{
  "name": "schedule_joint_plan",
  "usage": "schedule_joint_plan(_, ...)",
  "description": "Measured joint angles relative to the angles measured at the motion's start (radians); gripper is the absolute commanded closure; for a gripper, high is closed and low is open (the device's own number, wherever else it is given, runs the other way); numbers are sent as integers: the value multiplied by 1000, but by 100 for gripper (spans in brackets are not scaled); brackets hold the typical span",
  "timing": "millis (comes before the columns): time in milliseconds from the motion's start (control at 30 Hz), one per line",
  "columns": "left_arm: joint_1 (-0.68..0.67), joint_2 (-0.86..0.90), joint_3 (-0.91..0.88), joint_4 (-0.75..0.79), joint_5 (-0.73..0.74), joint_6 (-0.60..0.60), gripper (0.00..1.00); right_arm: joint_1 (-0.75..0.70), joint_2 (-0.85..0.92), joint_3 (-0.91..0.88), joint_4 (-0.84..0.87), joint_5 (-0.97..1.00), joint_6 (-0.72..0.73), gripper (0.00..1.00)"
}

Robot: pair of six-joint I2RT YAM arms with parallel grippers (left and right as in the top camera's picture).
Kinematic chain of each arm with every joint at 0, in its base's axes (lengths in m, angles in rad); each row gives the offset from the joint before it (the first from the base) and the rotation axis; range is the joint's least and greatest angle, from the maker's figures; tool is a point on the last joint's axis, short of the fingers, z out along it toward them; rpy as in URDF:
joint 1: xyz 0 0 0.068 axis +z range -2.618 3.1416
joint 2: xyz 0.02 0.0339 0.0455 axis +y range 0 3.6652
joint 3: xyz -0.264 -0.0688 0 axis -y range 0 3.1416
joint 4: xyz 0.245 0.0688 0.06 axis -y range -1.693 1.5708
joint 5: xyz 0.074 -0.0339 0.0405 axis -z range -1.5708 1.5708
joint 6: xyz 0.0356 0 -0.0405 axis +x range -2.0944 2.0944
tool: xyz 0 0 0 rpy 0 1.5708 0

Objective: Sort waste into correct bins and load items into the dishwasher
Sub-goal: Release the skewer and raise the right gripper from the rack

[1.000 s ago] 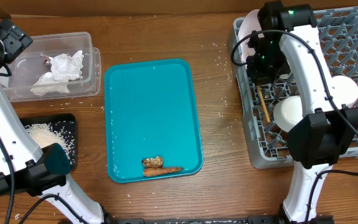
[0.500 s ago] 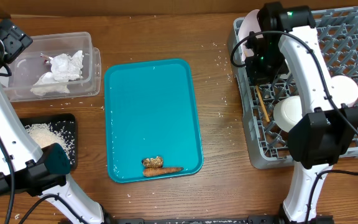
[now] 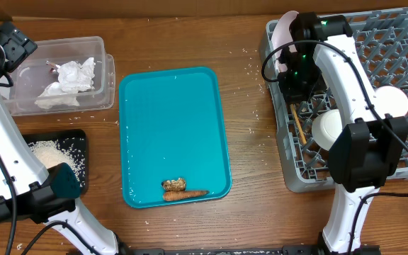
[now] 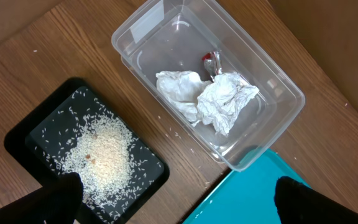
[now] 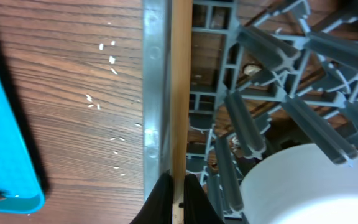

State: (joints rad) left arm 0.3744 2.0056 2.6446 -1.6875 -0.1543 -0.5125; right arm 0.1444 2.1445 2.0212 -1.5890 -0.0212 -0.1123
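Gripping a wooden chopstick [image 5: 180, 93] in the right tool [image 5: 178, 196], pinched narrow around it, hard against the left wall of the grey dish rack [image 3: 402, 42] at the right of the overhead frame. Likely to go wrong from here: letting go with the chopstick lying flat, so slipping through the lattice floor or wedging between wall and pegs. Also possible to knock the white bowl [image 3: 328, 127] just beside it, or the pink plate [image 3: 283, 35] standing at the rack's upper left corner, when lifting the wrist out.

Left tool [image 4: 176, 199] spread wide and holding nothing, above the clear tub [image 4: 278, 84] with crumpled tissue [image 4: 222, 99] and red wrapper [image 4: 211, 59], near the black tray [image 4: 23, 134] of rice [image 4: 104, 152].

Not yet sorted: brown scrap [image 3: 174, 183] and carrot stick [image 3: 187, 193] at the bottom edge of the teal tray [image 3: 172, 120]; easy to shove over the rim instead of pinching. Also loose grains [image 3: 250, 67] scattered on the worktop [image 3: 246, 212], probably too small to pick up cleanly.
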Motion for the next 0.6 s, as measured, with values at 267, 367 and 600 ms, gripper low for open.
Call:
schedule_joint_plan(267, 0, 0, 0, 0, 0, 0, 0, -9, 0, 0, 18, 8, 25, 87)
schedule_joint_plan(367, 0, 0, 0, 0, 0, 0, 0, -12, 0, 0, 18, 10, 23, 76)
schedule_joint_plan(600, 0, 0, 0, 0, 0, 0, 0, -12, 0, 0, 9, 10, 34, 74)
